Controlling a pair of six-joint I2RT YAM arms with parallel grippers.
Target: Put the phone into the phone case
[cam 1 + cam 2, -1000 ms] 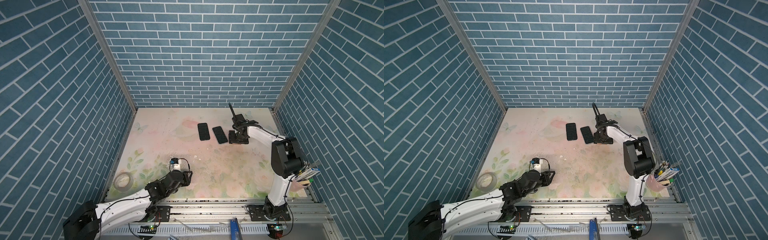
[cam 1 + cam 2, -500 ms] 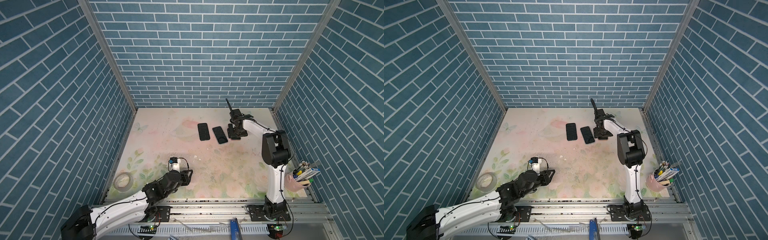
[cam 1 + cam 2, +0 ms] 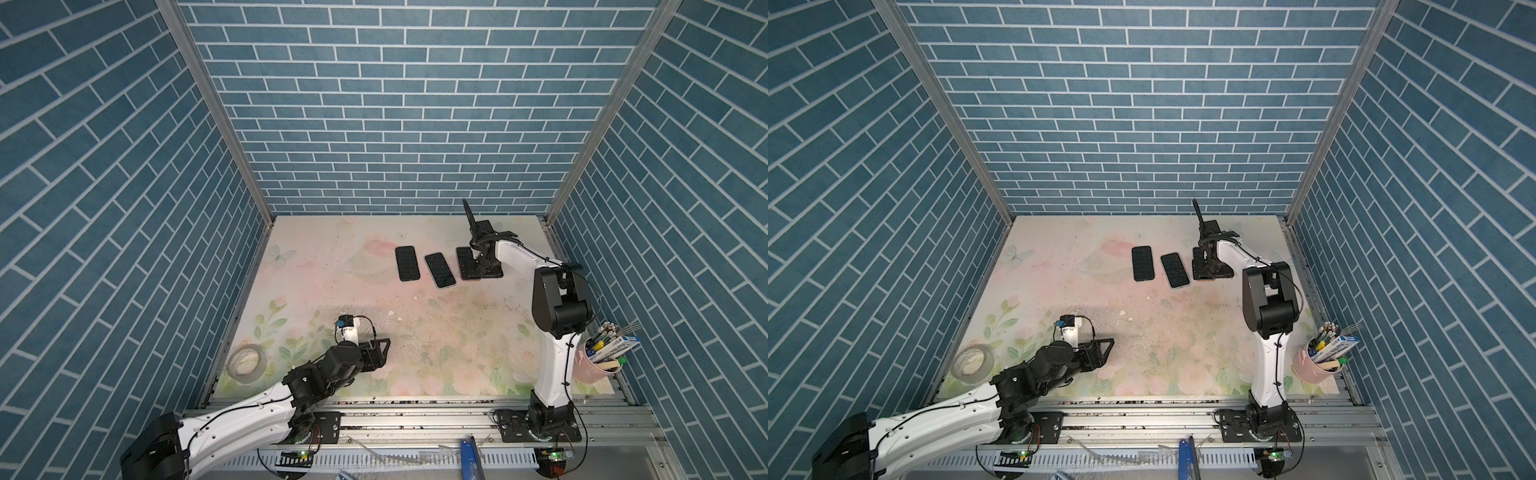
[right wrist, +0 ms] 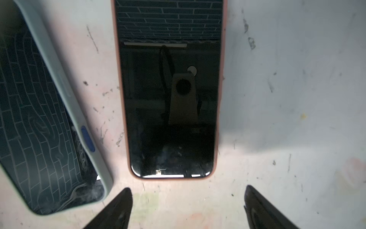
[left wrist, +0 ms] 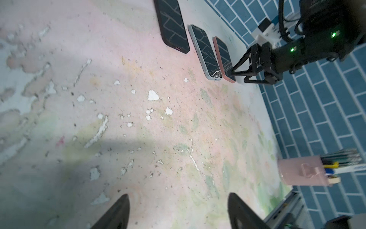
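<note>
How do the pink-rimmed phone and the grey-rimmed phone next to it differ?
The pink-rimmed phone lies squarely before the open right gripper; the grey-rimmed phone lies aslant beside it. The pink one's screen looks mostly black; the grey one's mirrors warped bricks. Both lie flat on the table, unheld.

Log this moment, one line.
left gripper open, empty | right gripper open, by phone | phone in pink case
</note>
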